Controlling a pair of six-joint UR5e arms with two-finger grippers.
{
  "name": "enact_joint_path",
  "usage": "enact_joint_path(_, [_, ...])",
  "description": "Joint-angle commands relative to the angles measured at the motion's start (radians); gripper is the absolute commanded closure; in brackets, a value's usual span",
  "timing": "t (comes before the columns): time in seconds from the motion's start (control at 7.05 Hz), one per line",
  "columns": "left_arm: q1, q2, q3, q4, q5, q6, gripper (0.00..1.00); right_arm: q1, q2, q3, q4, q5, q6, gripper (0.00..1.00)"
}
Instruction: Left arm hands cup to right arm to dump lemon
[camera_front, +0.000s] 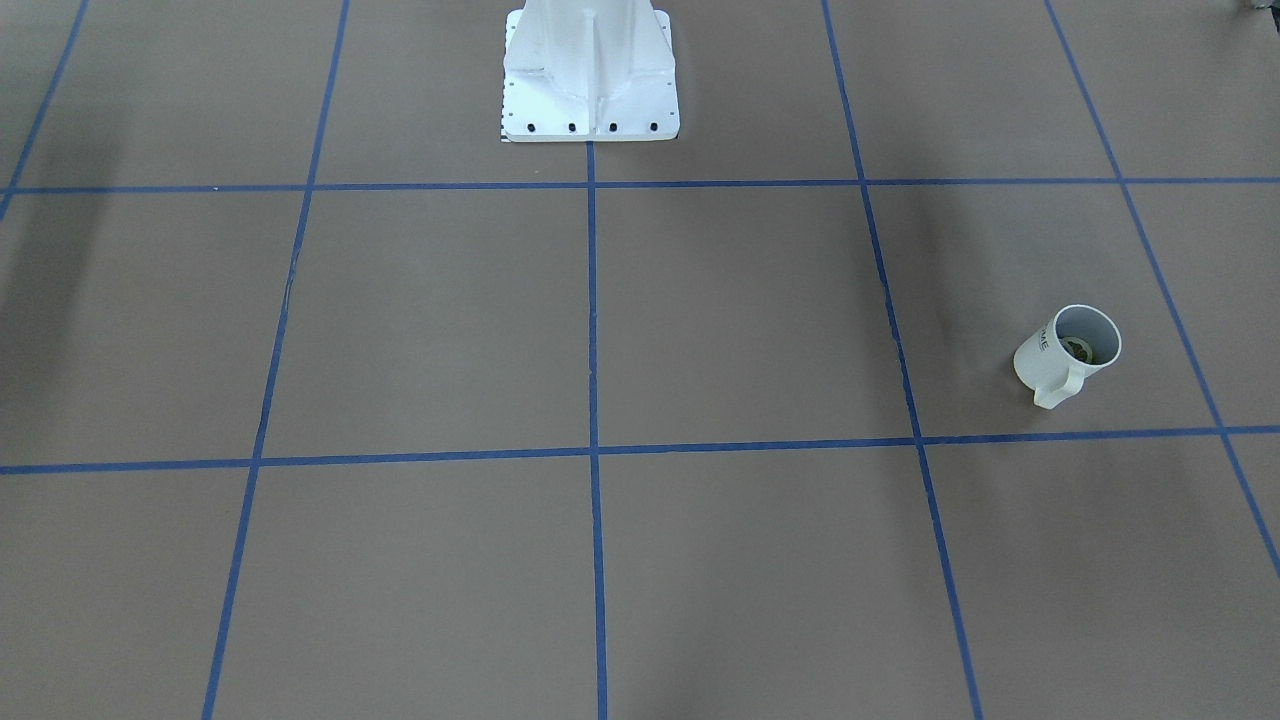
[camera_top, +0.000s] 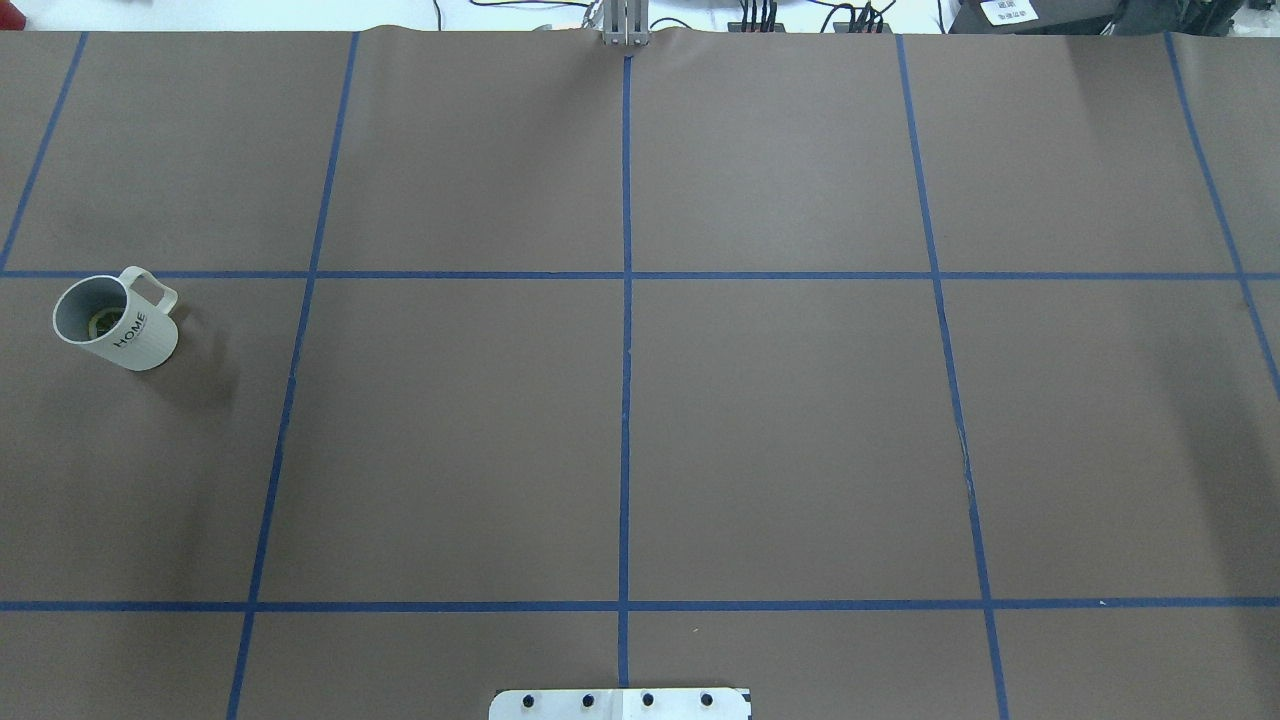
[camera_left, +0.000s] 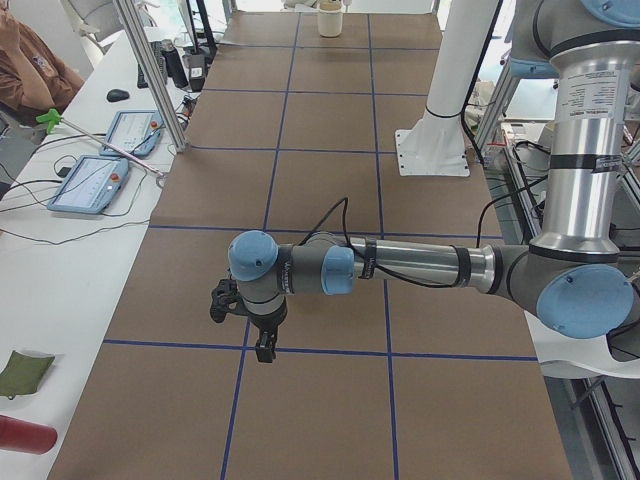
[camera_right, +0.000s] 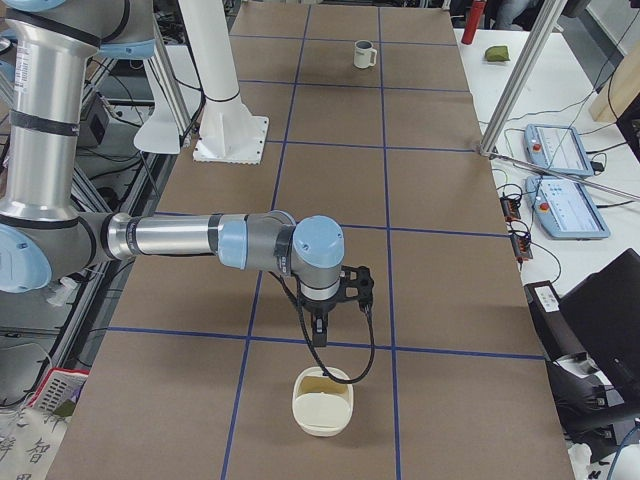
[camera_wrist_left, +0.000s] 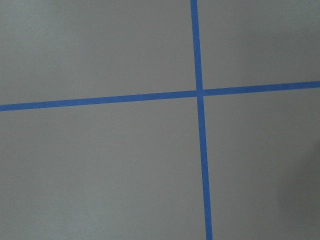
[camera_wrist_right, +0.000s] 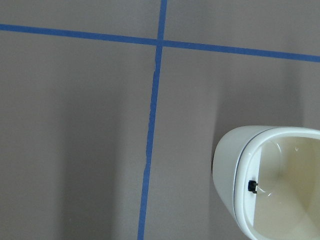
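Left gripper (camera_left: 264, 348): I see it only from the left end camera, hanging finger-down off the near arm's wrist, well above the table (camera_top: 780, 420). From that angle I cannot tell whether the fingers are spread or pressed together. Its wrist camera gives me just brown table and a crossing of blue tape (camera_wrist_left: 200, 92).

Right gripper (camera_right: 320, 336): the same. It shows only from the right end camera, pointing down, with a black cable (camera_right: 365, 345) looping off it. I cannot tell the state of the fingers. Nothing visible is hanging from it.

Near the right gripper but apart from it, on the side toward that camera, a white container (camera_right: 322, 402) with rounded corners and a cream inside sits on the table. Its rim fills the lower right corner of the right wrist view.

The cup (camera_top: 115, 322) stands upright and free on the table at my robot's left end, just inside a tape square, well apart from the right gripper. The handle points away from the robot and the "HOME" lettering faces the overhead camera. The lemon (camera_front: 1079, 350) lies at the bottom of the cup, a small yellow-green patch against the grey inside.

The white robot base (camera_front: 590, 80) stands mid-table at the robot's edge.
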Motion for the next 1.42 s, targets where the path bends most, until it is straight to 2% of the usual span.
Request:
enact_joint_path(0.0, [-0.005, 0.001, 0.004, -0.003, 0.006, -0.002, 0.00, 0.000, 0.003, 0.003, -0.001, -0.002, -0.004, 0.00])
enact_joint_path(0.57, [-0.001, -0.016, -0.021, -0.016, -0.006, -0.029, 0.00, 0.000, 0.016, 0.006, 0.002, 0.000, 0.006, 0.00])
enact_joint_path(0.85, [0.012, -0.044, -0.031, -0.108, -0.005, -0.074, 0.00, -0.006, 0.016, 0.014, 0.002, 0.018, 0.010, 0.00])
enact_joint_path(0.99, [0.037, -0.048, -0.023, -0.163, -0.008, -0.129, 0.00, -0.014, 0.044, 0.014, -0.001, 0.017, 0.010, 0.00])
enact_joint_path(1.14, [0.139, -0.047, -0.022, -0.180, -0.024, -0.158, 0.00, -0.015, 0.048, 0.008, -0.001, 0.028, 0.012, 0.00])
enact_joint_path(1.28, [0.215, -0.048, -0.023, -0.187, -0.017, -0.274, 0.00, -0.017, 0.046, 0.006, -0.001, 0.052, 0.012, 0.00])
